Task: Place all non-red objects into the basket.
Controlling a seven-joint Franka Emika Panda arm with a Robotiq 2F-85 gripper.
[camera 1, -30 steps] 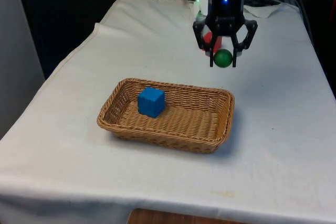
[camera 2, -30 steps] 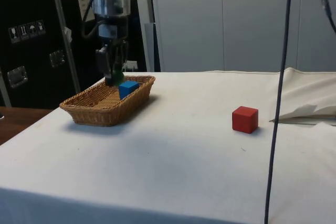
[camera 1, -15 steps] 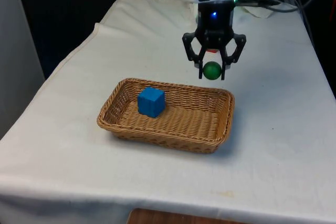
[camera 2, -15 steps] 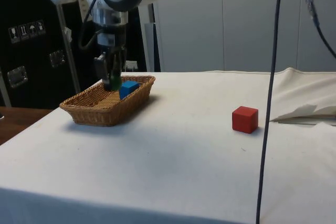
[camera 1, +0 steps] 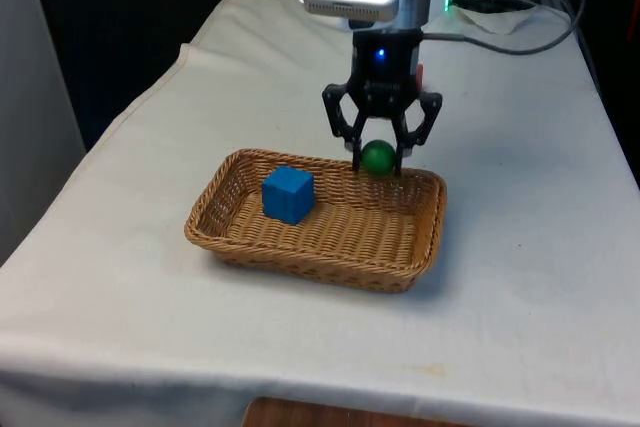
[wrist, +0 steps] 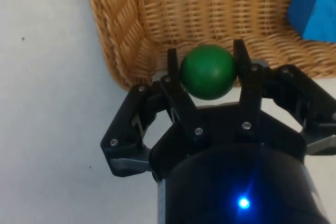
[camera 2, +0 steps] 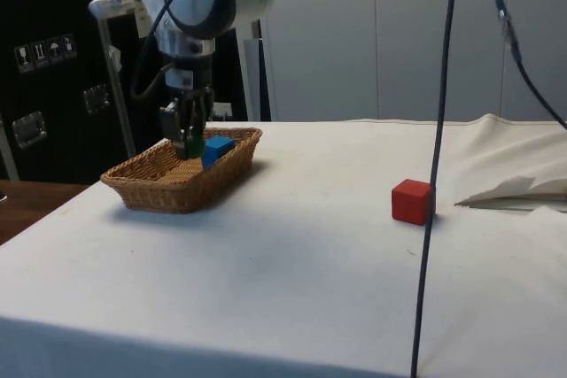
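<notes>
The tool is squeezed tight on a green ball. You can see the ball pinched between the two fingers from close up too. The tool hangs just over the far edge of the basket, with the ball a little above the rim. The woven bottom of the basket lies right under and in front of the ball.

A blue block already sits inside the basket, near the tool, a bit off to the front view's left. So that one looks done.

The green ball is not in yet. It looks like the tool needs to go a bit further over the basket and then let go, so the ball drops in and does not bounce out over the rim.

A red block sits on the bench, well apart from the tool. It is red, so it should stay out. After the ball goes in, the job looks finished.
</notes>
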